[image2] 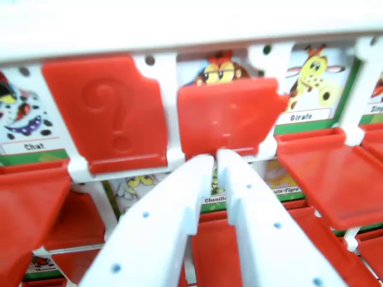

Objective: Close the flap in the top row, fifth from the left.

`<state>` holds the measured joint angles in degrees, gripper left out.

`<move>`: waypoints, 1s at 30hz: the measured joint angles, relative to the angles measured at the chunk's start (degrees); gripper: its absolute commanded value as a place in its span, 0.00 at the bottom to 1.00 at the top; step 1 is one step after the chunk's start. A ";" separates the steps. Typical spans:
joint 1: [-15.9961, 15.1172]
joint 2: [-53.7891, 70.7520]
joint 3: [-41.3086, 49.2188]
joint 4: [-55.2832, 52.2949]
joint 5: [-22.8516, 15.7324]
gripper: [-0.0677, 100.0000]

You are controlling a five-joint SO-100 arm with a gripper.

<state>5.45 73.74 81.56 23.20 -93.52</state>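
Up and left of the end effector (213,156), a question-mark flap (108,113) stands closed; directly above its nearly touching fingertips, the target flap (226,116) tilts half-raised over a cartoon card (220,70); a further upward push should finish it.

A white game frame (179,27) holds red flaps (108,113) over animal cards (308,84).

gripper (215,156) touching blurred, seemingly half-lowered flap (227,116)
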 measured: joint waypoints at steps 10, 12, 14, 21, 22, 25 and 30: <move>0.09 -5.45 -6.94 -2.11 -1.76 0.00; 0.09 -6.24 -8.44 -2.11 -1.76 0.00; 0.09 -6.86 -9.40 -2.11 -1.76 0.00; 0.09 -6.94 -9.67 -1.93 -1.76 0.00; 0.09 -6.94 -9.76 -1.67 -1.76 0.00; 0.09 -6.42 -9.84 0.70 -2.02 0.00; -0.53 -2.99 -9.76 8.00 -3.08 0.00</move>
<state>4.92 70.75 71.81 31.20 -96.59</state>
